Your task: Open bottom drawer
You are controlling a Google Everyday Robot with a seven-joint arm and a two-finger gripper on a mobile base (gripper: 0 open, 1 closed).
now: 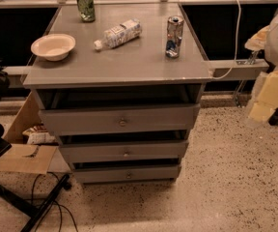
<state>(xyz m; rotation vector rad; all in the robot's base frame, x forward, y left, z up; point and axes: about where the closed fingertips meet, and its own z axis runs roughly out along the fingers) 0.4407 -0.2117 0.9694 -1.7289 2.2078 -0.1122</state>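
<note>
- A grey metal bench (129,62) with three stacked drawers in its front is seen from above and in front, on a speckled floor.
- The tallest drawer front (81,121) is set directly under the bench's front edge, and the mid-sized front (90,152) is set below it.
- The bottom drawer (100,174), the slimmest of the three, is found lowest, just above the floor, with a dark gap above its front.
- The gripper (267,98) is held in the air beyond the bench's right edge, past the front right corner, well apart from the bottom drawer. Nothing is seen in its hold; it is fully open.
- A flat piece of cardboard (28,157) is laid on the floor past the left edge.
- A plastic bottle (118,33) is laid on its side near the middle of the bench.
- A pale bowl (53,46) is placed near the left edge.
- A green can (86,5) is stood upright at the back left corner, and a silver can (174,36) upright near the right edge.
- A small round knob (128,175) is fixed at the centre of the bottom drawer.
</note>
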